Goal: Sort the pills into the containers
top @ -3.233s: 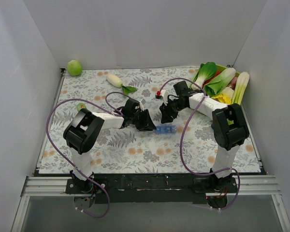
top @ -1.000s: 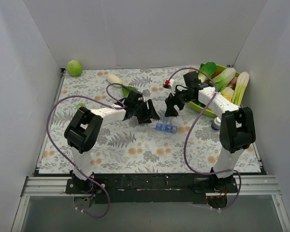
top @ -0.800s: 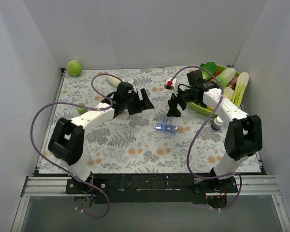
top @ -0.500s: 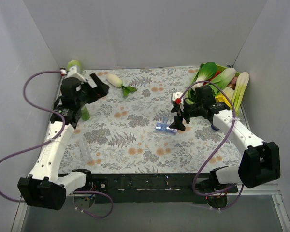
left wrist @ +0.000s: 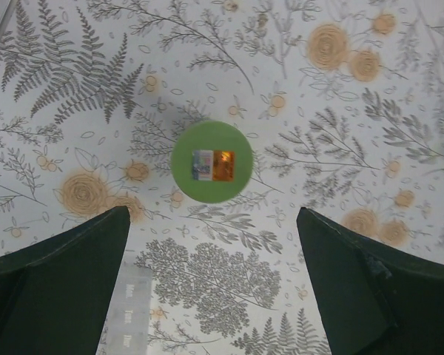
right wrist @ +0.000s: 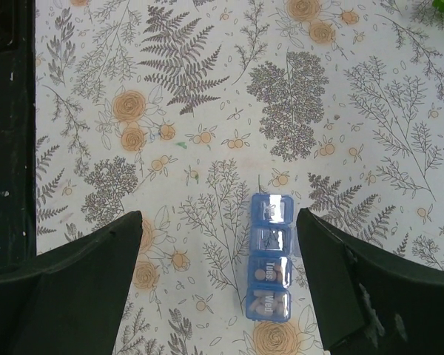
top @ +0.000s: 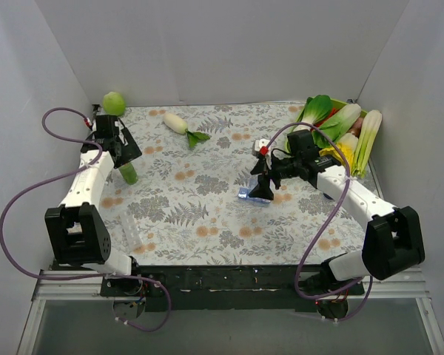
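Right gripper (right wrist: 218,216) is hovering spread wide over the 4-cell containers (right wrist: 270,257) mid-table, long axis crossing its closing line. Left gripper (left wrist: 211,213), also spread, is sitting over the green bottle (left wrist: 212,161), well apart.

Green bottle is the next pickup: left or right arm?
Left. The left gripper hangs open directly over the green bottle, with the cap centred between its fingers in the wrist view. The right gripper is far off, open above the containers.
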You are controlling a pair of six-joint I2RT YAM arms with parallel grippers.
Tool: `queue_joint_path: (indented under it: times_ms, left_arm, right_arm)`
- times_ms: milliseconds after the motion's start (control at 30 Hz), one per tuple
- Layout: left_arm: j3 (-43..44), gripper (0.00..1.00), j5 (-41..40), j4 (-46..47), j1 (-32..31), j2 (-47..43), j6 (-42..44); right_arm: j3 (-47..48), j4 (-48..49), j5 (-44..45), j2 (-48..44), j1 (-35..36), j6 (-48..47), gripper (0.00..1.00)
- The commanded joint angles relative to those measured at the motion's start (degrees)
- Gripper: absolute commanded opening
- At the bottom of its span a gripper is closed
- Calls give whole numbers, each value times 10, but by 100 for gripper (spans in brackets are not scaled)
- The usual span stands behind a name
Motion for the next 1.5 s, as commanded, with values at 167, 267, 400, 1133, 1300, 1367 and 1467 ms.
queue_joint_path:
  times_ms: [167,267,400,1133,1300,1367,1467]
  left_arm:
    - [41,87,16,4,29,79,27]
    - [32,82,28,18,33,91,30]
    - [36,69,48,21,36,103,35]
    - [-72,8,367,23,-148,-99,-15]
    - [-127,7,416,60,-217,-171,-82]
    - [-135,7,427,71,-242,-183,-103]
    - [-153,7,439,90,-264,-202,-125]
  right_arm:
    - [-28,28,-1,-40,2,21,92]
    - [-34,26,-1,-46,2,21,93]
    - [-35,20,3,-48,1,15,93]
    - [-64,-152,-126,-119,11,-307,93]
    - [-89,-59,-82,-145,47,-236,93]
    - [-103,-16,-58,-152,67,-195,93]
    - [-117,61,-9,-152,89,-105,92]
